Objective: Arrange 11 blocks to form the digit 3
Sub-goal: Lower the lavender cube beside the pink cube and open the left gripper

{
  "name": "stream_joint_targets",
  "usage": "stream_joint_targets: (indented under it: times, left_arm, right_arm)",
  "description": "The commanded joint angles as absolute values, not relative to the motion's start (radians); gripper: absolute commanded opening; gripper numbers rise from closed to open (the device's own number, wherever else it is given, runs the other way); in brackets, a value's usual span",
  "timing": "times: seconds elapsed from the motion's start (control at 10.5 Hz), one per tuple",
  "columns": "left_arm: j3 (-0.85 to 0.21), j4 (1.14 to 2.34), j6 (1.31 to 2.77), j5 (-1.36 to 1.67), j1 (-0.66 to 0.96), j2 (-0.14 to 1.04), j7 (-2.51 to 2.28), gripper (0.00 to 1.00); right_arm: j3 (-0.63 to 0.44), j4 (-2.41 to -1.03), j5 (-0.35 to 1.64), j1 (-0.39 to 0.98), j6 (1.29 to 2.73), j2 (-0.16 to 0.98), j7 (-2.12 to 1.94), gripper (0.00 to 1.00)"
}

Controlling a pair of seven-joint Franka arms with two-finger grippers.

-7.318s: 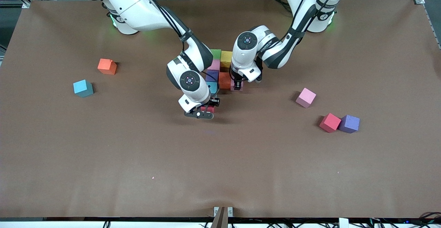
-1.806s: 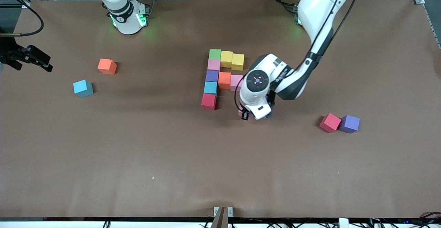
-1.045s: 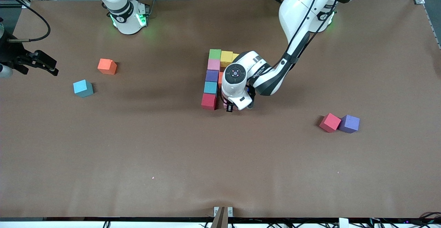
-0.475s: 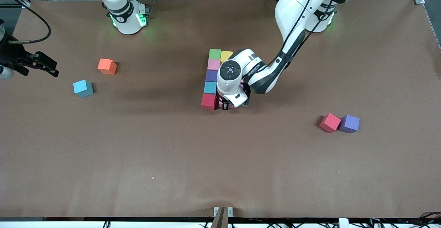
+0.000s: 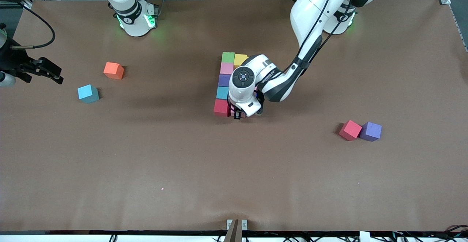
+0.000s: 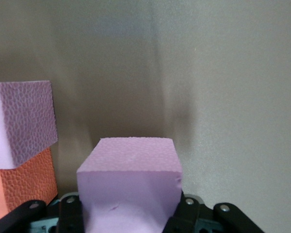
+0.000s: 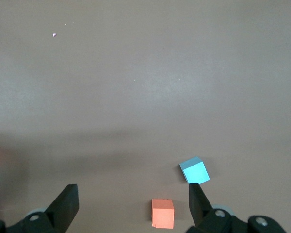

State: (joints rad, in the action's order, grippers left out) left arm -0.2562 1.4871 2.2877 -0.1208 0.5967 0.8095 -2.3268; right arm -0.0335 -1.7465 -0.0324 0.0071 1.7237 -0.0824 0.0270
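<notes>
1. Left gripper, jaws clenched on a pink block, hangs low beside the red block ending the column; lowered crooked, it may shove that cube.
2. A slanted release leaves a gap in the 3.
3. Right gripper waits, jaws released, at the tabletop edge.
</notes>
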Motion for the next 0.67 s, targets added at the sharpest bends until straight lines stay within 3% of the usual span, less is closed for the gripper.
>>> stream_joint_targets:
  times: [0.0, 0.57]
  left_arm:
    - [-0.249, 1.433, 2.286, -0.104, 0.612, 0.842, -2.356, 0.06]
    - [-0.245, 1.431, 2.286, -0.104, 0.618, 0.851, -2.372, 0.06]
  right_arm:
    - [-0.028, -1.749, -0.035, 0.011, 1.740, -0.075, 0.020, 1.00]
    - [-0.029, -1.749, -0.035, 0.005, 1.747, -0.058, 0.018, 1.00]
